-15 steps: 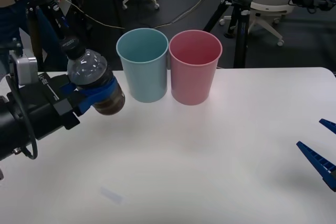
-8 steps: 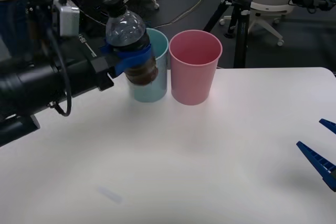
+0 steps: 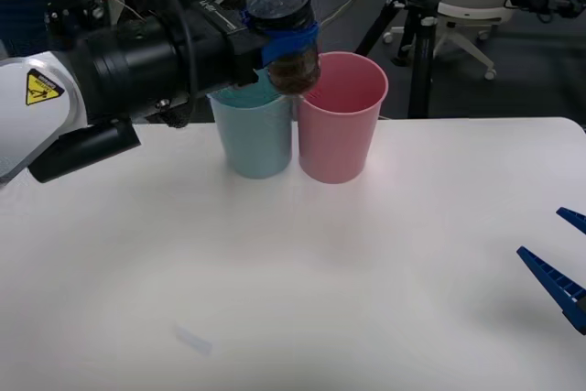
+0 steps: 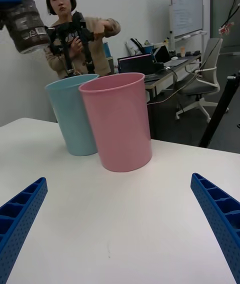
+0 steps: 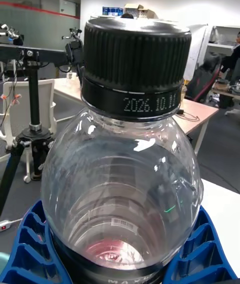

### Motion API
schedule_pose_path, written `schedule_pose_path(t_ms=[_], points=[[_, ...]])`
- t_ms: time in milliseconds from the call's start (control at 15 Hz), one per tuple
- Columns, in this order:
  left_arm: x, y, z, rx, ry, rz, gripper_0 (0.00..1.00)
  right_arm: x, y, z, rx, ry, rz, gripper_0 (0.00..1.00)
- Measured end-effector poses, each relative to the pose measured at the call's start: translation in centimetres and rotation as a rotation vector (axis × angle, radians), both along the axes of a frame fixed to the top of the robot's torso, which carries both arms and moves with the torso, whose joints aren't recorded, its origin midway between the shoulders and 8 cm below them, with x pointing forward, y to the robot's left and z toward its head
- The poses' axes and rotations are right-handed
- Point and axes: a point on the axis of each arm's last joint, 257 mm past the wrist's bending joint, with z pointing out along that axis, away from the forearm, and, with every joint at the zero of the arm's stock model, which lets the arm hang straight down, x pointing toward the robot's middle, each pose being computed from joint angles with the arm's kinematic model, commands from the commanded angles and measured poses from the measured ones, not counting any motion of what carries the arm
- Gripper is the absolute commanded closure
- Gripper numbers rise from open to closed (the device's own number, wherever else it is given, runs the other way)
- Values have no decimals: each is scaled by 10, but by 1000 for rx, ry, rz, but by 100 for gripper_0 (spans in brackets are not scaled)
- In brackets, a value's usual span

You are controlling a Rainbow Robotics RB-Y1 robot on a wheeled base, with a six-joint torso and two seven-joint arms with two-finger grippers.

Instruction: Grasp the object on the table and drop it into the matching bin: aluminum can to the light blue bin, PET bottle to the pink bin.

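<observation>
The PET bottle, clear with a black cap and dark label, hangs in the air, held upright. My left gripper is shut on it, its blue fingers wrapped around the body. The bottle's base sits over the seam between the light blue bin and the pink bin, above the pink bin's near-left rim. In the right wrist view the bottle shows high above the light blue bin, with the pink bin beside it. My right gripper hovers open at the table's right edge.
Both bins stand side by side, touching, at the far middle of the white table. A black tripod and office chairs stand behind the table. A small faint mark lies on the near left tabletop.
My left arm has lifted the bottle and carried it rightward, from beside the light blue bin to above both bins' rims. The right gripper has not moved.
</observation>
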Motion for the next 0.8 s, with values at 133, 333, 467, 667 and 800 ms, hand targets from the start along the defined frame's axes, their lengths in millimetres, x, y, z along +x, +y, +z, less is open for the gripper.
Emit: schedule_pose_path(t_ms=[133,333,467,667,800], points=[[21,-12,3,4,3,13,100,0,0,0,0,0,0,0],[56,-28,5,16,-12,57,98,0,0,0,0,0,0,0],[74,-42,2,13,-2,74,96,0,0,0,0,0,0,0],[91,-63,-14,55,20,87,95,0,0,0,0,0,0,0],[98,-76,-23,63,34,94,95,0,0,0,0,0,0,0]])
